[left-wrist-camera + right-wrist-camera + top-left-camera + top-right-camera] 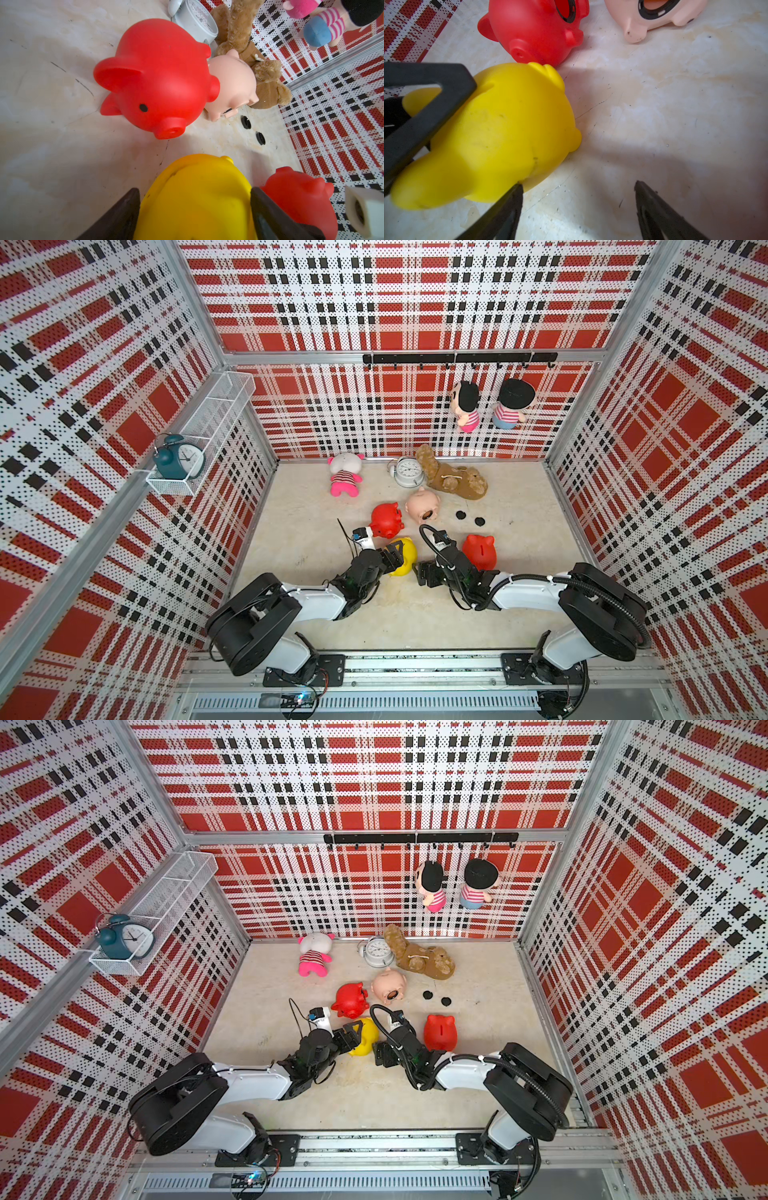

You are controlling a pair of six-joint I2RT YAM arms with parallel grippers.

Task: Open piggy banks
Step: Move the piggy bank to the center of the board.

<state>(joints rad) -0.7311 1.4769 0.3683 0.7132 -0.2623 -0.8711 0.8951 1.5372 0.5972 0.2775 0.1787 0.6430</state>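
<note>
Left wrist view: left end effector (194,190) is closing on the yellow piggy bank (195,207).

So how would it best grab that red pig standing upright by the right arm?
Around the round body of the red pig, from above, one finger on each flank. It stands upright with the coin slot on top, so the smooth sides give the widest hold; the ears and snout look too small to grip well.

a: is the yellow piggy bank (197,197) whole anywhere?
b: no. the left wrist view's edge cuts it, and the left gripper (400,558) covers part in both top views.
a: the pale pink piggy bank (633,25)?
b: cut off in the right wrist view.
</note>
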